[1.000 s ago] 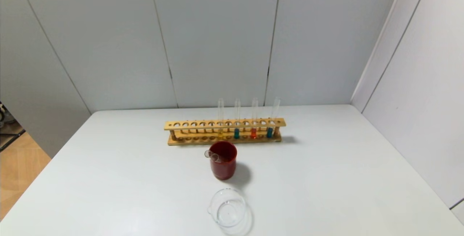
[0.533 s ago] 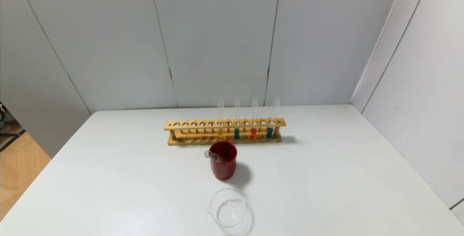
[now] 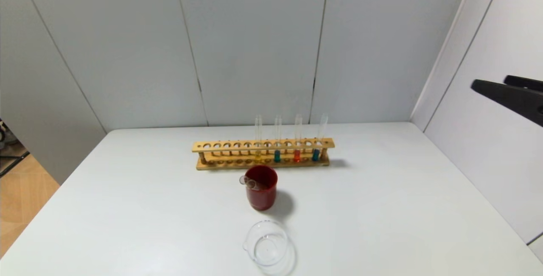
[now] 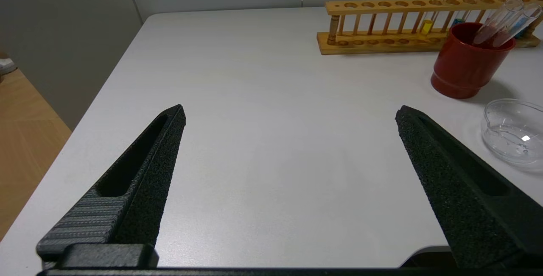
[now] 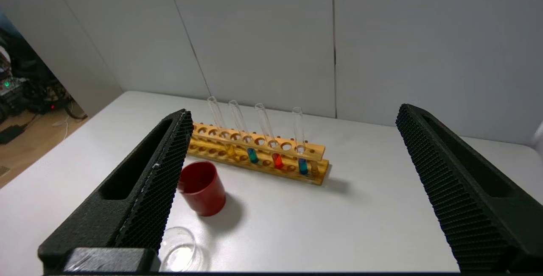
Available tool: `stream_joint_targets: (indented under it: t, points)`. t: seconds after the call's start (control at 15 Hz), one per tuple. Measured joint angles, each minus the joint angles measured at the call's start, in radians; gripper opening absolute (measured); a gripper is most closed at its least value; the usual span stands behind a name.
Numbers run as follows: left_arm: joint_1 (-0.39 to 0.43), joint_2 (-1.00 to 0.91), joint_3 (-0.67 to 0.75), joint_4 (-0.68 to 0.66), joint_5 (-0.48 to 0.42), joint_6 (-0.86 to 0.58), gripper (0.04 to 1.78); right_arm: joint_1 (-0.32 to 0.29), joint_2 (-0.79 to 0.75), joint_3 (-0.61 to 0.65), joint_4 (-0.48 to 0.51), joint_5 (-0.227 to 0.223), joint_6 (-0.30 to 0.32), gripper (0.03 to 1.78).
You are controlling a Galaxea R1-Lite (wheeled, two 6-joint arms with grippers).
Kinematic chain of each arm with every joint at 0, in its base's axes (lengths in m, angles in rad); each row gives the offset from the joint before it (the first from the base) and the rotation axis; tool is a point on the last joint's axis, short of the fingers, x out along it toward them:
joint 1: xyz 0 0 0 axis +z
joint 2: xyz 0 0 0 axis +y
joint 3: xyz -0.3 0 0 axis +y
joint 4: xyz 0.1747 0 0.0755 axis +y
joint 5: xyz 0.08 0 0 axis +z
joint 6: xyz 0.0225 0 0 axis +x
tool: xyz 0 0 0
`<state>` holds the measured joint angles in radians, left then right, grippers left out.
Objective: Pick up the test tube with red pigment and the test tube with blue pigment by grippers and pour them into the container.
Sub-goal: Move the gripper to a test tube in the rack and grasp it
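Note:
The test tube with red pigment [image 3: 297,155] and the test tube with blue pigment [image 3: 315,154] stand upright in the wooden rack [image 3: 229,145], blue at the rack's right end. Both show in the right wrist view, red [image 5: 278,160] and blue [image 5: 302,165]. The clear glass container [image 3: 265,242] sits empty near the table's front edge, in front of the red cup [image 3: 261,191]. My right gripper [image 3: 490,82] is open and empty, high at the right edge, far from the rack. My left gripper [image 4: 289,112] is open and empty over the bare table, left of the container [image 4: 513,132].
The rack also holds a yellowish tube [image 3: 258,156] and a teal-green tube [image 3: 277,156]. Two empty tubes [image 3: 248,181] lean in the red cup. Wall panels stand close behind the table and along its right side. The white table [image 3: 382,208] is bare to the left and right.
My right gripper has come into the head view at the right edge. The tubes, cup and container have not moved.

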<state>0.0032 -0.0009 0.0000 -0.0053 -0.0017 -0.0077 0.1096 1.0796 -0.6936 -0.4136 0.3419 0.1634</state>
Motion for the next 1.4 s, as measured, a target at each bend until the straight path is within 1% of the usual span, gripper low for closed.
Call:
stream_joint_targets:
  t: [0.13,0.27,0.4,0.6,0.8,0.93,1.2,1.4]
  points:
    - [0.0,0.0,0.0,0.0,0.0,0.0,1.75,0.0,0.151,-0.032,-0.08,0.03,-0.001,1.75]
    - [0.0,0.0,0.0,0.0,0.0,0.0,1.75,0.002,0.319,-0.063,-0.169,0.071,-0.003,1.75]
    - [0.0,0.0,0.0,0.0,0.0,0.0,1.75,0.006,0.484,-0.094,-0.259,0.099,-0.005,1.75]
    - [0.0,0.0,0.0,0.0,0.0,0.0,1.75,0.02,0.689,-0.158,-0.347,0.116,-0.014,1.75]
    - [0.0,0.0,0.0,0.0,0.0,0.001,1.75,0.044,0.843,-0.234,-0.362,0.118,-0.042,1.75]
    - [0.0,0.0,0.0,0.0,0.0,0.001,1.75,0.066,0.913,-0.275,-0.363,0.118,-0.048,1.75]
    - [0.0,0.0,0.0,0.0,0.0,0.0,1.75,0.118,1.005,-0.327,-0.363,0.117,-0.053,1.75]
    - [0.0,0.0,0.0,0.0,0.0,0.0,1.75,0.132,1.051,-0.362,-0.363,0.117,-0.058,1.75]
